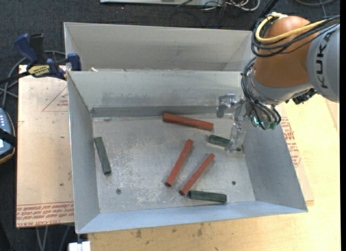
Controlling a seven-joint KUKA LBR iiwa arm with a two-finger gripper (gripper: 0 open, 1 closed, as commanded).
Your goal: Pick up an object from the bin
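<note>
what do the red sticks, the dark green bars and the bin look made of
The red sticks look like matte painted wood or plastic: flat colour, square edges, no gloss. The dark green bars look alike, only darker. The bin looks like dull grey sheet metal, folded walls, scuffed floor.

Open bin floor point(138, 147) lies between the left green bar point(101, 156) and the clustered red sticks point(179, 162).

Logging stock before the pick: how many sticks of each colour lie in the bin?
Red sticks: 3
Dark green sticks: 3
Total: 6
</note>
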